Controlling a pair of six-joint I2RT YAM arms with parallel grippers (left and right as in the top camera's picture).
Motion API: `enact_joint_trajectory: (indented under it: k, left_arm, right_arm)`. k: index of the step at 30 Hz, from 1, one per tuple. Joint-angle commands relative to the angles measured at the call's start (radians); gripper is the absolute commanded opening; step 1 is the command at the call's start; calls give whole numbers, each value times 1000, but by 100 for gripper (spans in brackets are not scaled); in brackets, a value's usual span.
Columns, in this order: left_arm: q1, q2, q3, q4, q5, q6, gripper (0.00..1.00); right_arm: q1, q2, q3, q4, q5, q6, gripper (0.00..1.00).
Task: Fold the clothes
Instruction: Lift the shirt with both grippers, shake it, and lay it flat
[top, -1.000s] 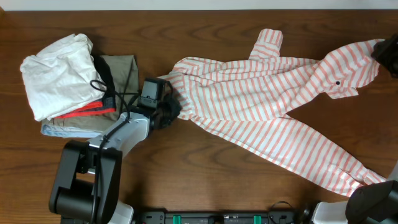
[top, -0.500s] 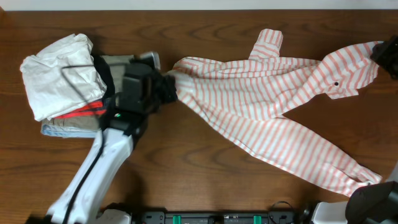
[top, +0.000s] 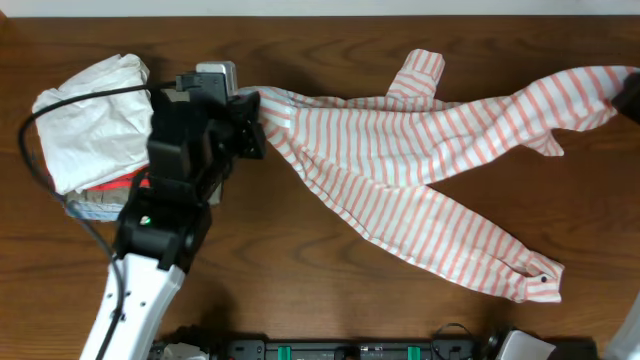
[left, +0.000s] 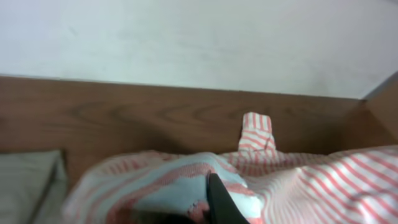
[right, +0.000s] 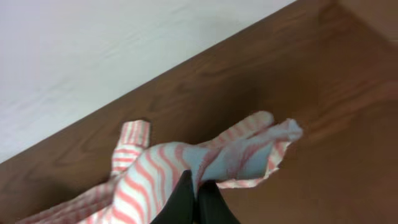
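Most of right pincer (right: 196, 196) off-frame, shirt (right: 149, 171) end pinched.

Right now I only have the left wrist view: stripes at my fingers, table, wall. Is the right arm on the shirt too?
Observer: Yes. The right gripper is shut on the striped shirt at its far-right end.
Operator: Anything trailing loose?
Observer: One sleeve lies on the table, running toward the near right, its cuff flat on the wood.
Operator: What's on my left side?
Observer: A pile of other garments with a white garment on top, close beside the left gripper.
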Motion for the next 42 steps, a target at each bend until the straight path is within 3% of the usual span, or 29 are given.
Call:
enact_joint_trajectory:
  k: [1, 9, 16, 20, 25, 30, 33, 35, 38, 42]
  left_arm:
    - [5, -60, 112, -39, -69, 90, 6]
    - [5, -52, 175, -69, -138, 126, 6]
    - [9, 181, 175, -56, -137, 126, 6]
    - [34, 358, 175, 57, -134, 126, 6]
    - [94, 572, 195, 380, -37, 110, 6]
    - [149, 691, 397, 493, 56, 22, 6]
    - [170, 702, 558, 466, 98, 28, 6]
    - [179, 699, 647, 396, 121, 27, 6]
    - [185, 687, 755, 169, 211, 27, 6]
    - [185, 667, 770, -145, 261, 31, 6]
  right_arm:
    - [-14, -40, 22, -8, 81, -18, 1]
    - [-71, -62, 22, 16, 80, -18, 1]
    - [-55, 82, 22, 16, 52, -19, 1]
    - [-31, 219, 22, 61, 26, -24, 1]
    - [18, 410, 22, 337, -105, -28, 1]
    - [38, 480, 22, 692, -209, 190, 1]
    - [35, 466, 48, 816, -270, 270, 1]
    - [34, 452, 93, 774, -271, 269, 1]
    - [27, 430, 161, 592, -270, 192, 1]
    - [13, 405, 181, 307, -261, 71, 1]
